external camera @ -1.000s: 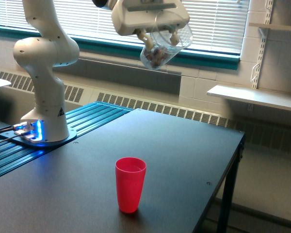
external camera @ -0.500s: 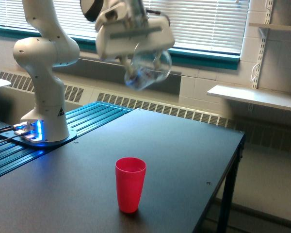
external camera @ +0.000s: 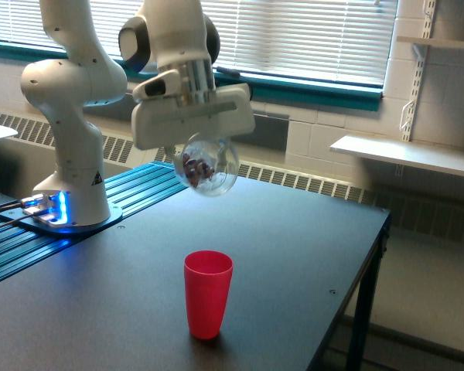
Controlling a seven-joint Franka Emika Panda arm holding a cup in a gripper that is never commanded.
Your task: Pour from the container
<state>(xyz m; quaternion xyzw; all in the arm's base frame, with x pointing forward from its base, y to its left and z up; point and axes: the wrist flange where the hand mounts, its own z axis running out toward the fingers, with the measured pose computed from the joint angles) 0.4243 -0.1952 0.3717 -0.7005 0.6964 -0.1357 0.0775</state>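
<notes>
While gripper (external camera: 203, 154) clamps it, container (external camera: 207, 166) hangs tilted above red cup (external camera: 208, 293).

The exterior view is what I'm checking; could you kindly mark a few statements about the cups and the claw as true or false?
1. The claw holds the clear plastic cup in the air above the black table. True.
2. The red cup lies tipped on its side. False: it stands upright.
3. Small dark pieces show inside the clear plastic cup. True.
4. The clear plastic cup touches the red cup's rim. False: it hangs well above it.
</notes>
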